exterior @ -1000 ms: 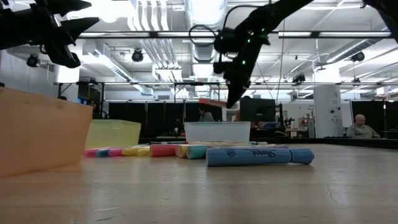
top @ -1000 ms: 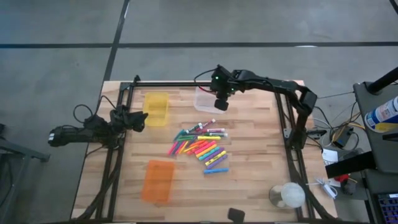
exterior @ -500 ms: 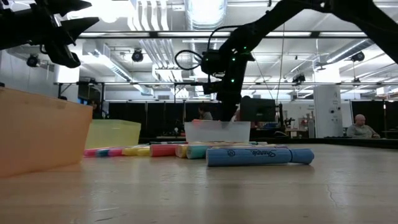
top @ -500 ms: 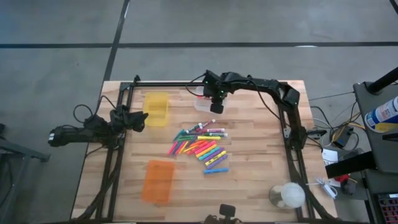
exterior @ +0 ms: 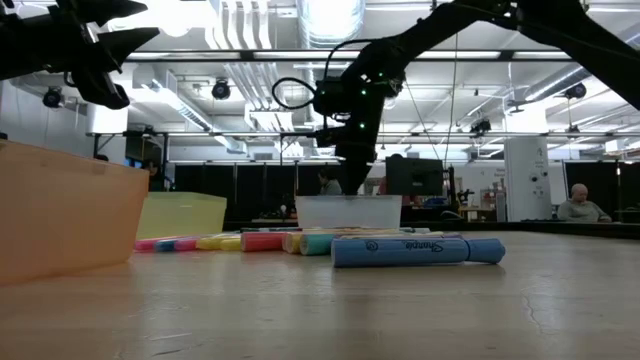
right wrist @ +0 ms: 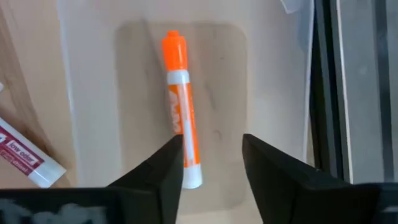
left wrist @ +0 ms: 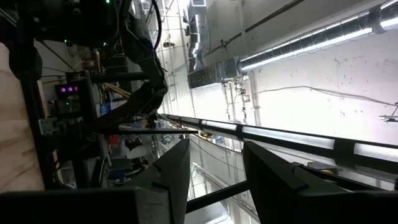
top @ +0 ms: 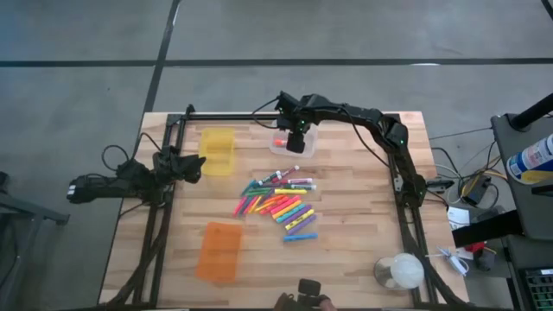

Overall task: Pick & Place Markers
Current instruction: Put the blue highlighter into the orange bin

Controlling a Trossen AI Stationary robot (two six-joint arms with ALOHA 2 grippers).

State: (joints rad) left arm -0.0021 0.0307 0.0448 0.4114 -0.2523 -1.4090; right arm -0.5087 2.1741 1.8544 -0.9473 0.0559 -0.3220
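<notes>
Markers lie in a bright heap on the wooden table, near the right gripper but apart from it, on the side toward the table's middle. One orange marker with a white barrel lies flat on the floor of the clear bin, directly below that gripper, whose two dark fingers stand parted above it with nothing between them. A white-barrelled marker lies outside the bin's wall, just beside it. At table height, the right gripper hangs over the clear bin, with a blue marker lying nearest the camera. Well off to its side, the left gripper waits at the table's edge beside the yellow bin, fingers apart and empty. An orange bin sits across the heap from the clear bin.
</notes>
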